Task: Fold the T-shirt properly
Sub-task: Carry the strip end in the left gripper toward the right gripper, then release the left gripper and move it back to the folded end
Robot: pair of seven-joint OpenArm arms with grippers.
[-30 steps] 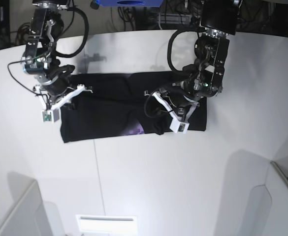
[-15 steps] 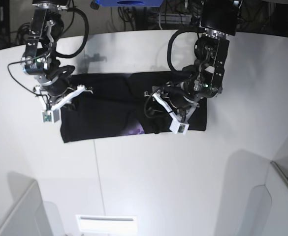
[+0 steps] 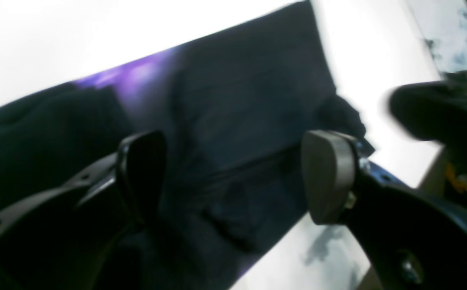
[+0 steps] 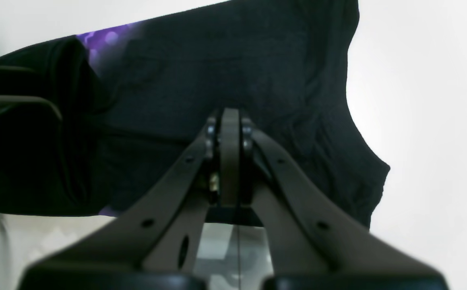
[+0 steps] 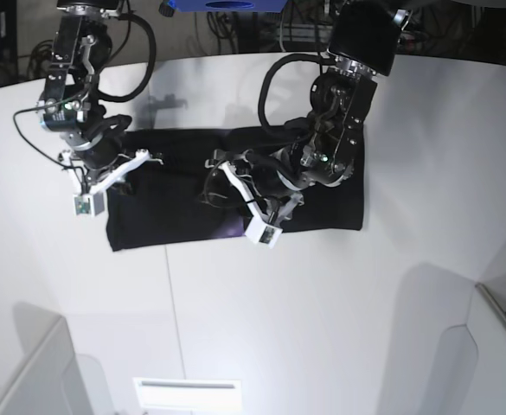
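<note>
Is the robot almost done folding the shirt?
Partway. The T-shirt already lies as a long flat band on the table. The left pincer hangs open over the middle; the right pincer is shut, gripping no cloth that shows. One end is folded in; the other isn't yet.

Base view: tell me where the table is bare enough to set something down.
The white table is bare in front of the T-shirt, and to its right, past the shirt's edge. It is crowded over the shirt, where the open left gripper and the shut right gripper hang.
</note>
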